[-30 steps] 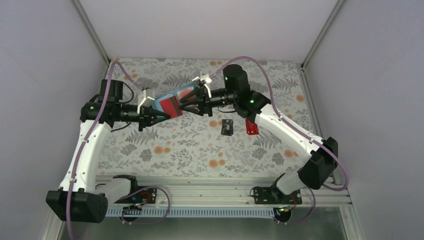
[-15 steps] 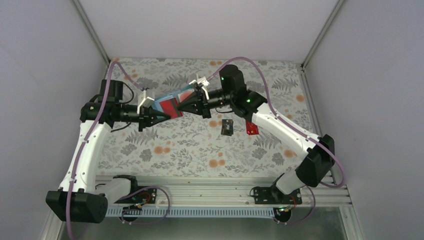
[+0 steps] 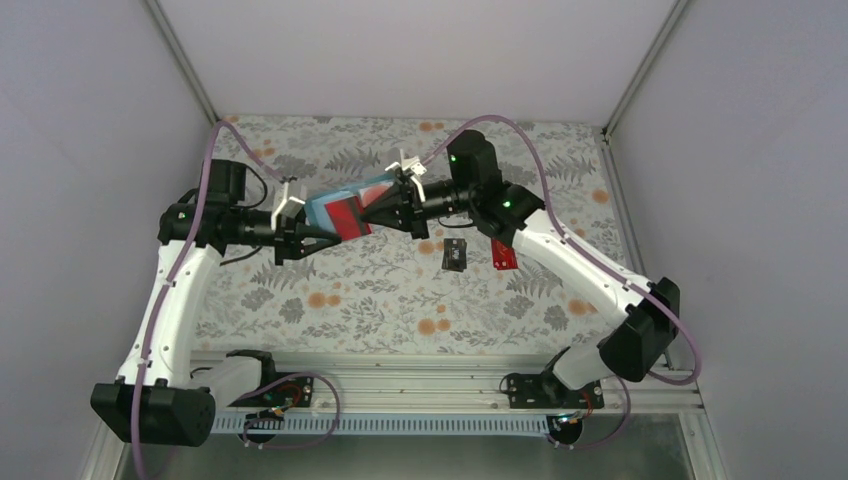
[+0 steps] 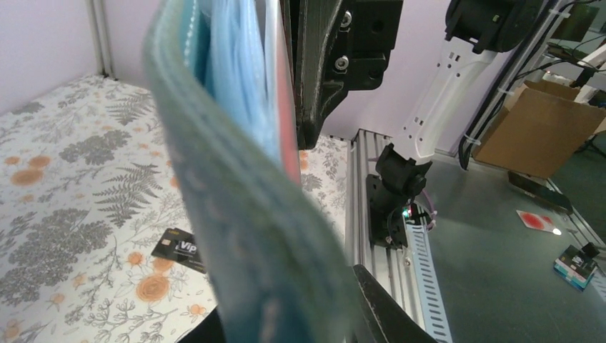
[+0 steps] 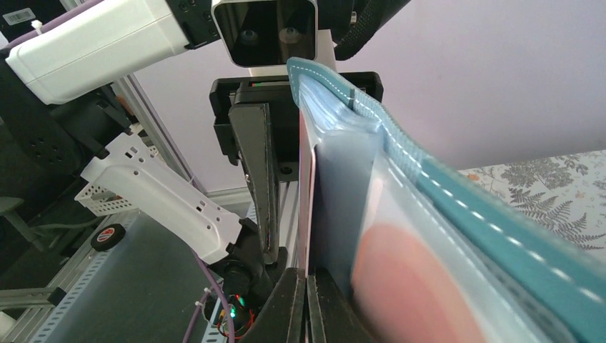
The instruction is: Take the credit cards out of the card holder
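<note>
Card holder [image 3: 335, 205] pinched by left gripper [image 3: 322, 228] and right gripper [image 3: 368, 213]; red card [image 3: 505, 253] only overhead

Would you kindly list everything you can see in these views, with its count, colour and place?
teal-blue folding card holder: one, teal with lighter blue pockets, held in the air between both grippers.
pale card with a red patch: one, seated in the holder.
black rectangular cards: two, overlapping, black with pale marks, flat on the cloth below the right arm's wrist.
bright red card: one, red, on the cloth just right of the black cards.
floral cloth: one, pale with grey ferns and orange flowers, covering the table.
cardboard box: one, brown, beyond the table.
left gripper: one, black, shut on the holder's left end.
right gripper: one, black, shut on the seated card.
</note>
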